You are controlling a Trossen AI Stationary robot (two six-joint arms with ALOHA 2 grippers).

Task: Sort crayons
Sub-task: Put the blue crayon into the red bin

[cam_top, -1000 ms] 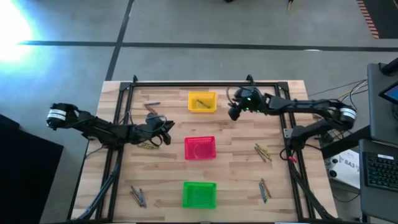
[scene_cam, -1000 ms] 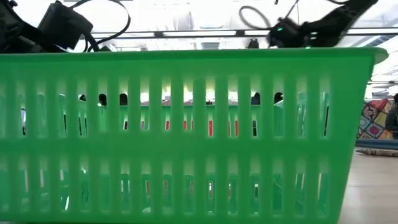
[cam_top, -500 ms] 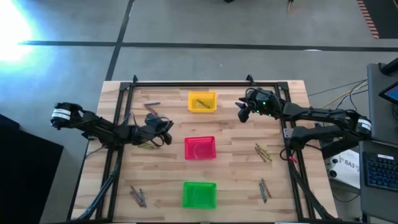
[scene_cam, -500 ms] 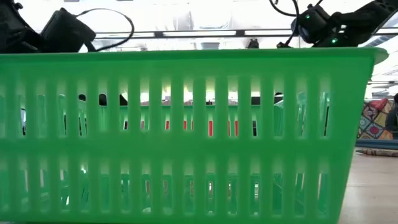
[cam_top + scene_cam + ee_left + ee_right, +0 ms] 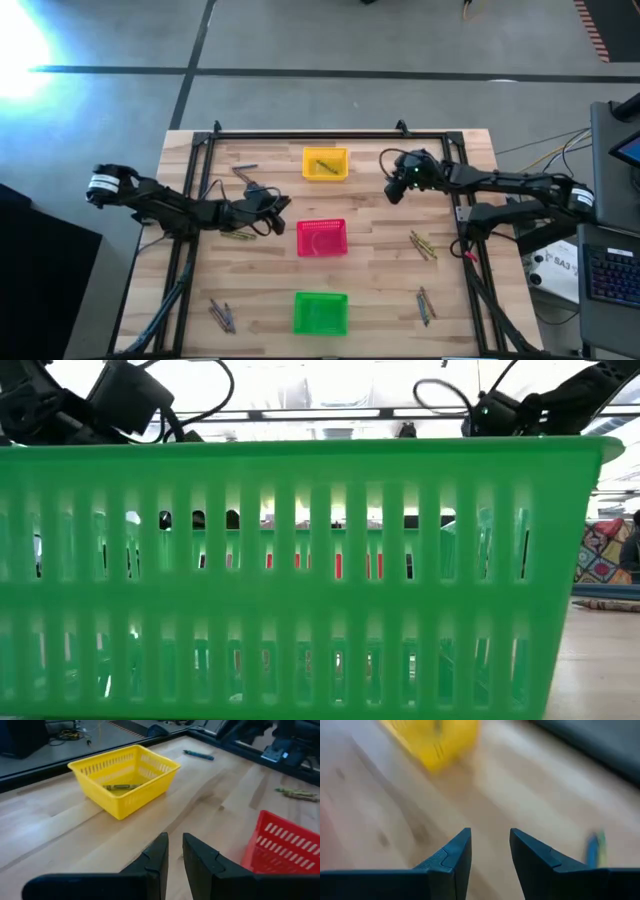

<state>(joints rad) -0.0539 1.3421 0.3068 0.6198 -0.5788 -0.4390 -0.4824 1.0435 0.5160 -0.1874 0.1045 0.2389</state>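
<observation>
Three baskets stood in a line down the middle of the table (image 5: 380, 250) — the yellow basket (image 5: 324, 164) at the far end, the red basket (image 5: 322, 238) in the centre, the green basket (image 5: 320, 312) nearest. One olive crayon (image 5: 121, 786) lay inside the yellow basket. The left tool (image 5: 277, 215) hung just left of the red basket, its fingers (image 5: 156, 860) nearly closed with only a thin gap and nothing between them; olive crayons (image 5: 237, 235) lay on the table just beside it, under the arm, and a few more (image 5: 243, 171) lay farther back toward the yellow basket. The right tool (image 5: 392, 187) hovered right of the yellow basket — fingers (image 5: 454, 855) parted, empty. A blue crayon lay close by it; the other crayons (image 5: 423, 244) on its side lay well apart from it toward the near edge, with another small cluster (image 5: 425, 305) beyond those. A last bunch (image 5: 222, 316) rested left of the green basket.
</observation>
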